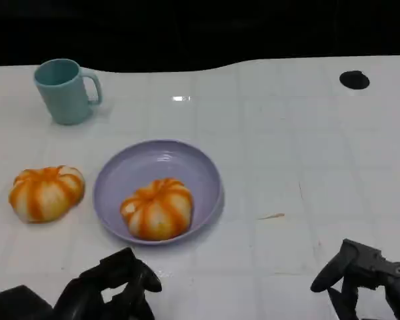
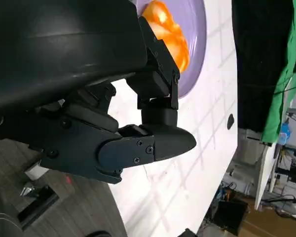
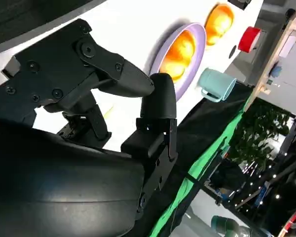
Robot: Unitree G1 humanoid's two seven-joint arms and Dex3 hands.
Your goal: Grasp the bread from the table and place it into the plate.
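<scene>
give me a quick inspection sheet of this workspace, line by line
surface: white table, small orange streak, black round mark at far right
job's things: one bread lies in the purple plate; second bread on the table, left of the plate, apart from it
clutter: teal mug upright, far left
hands: left hand and right hand both hold nothing, at the near edge
cables: nothing seen
surroundings: black backdrop, green cloth beside the table
</scene>
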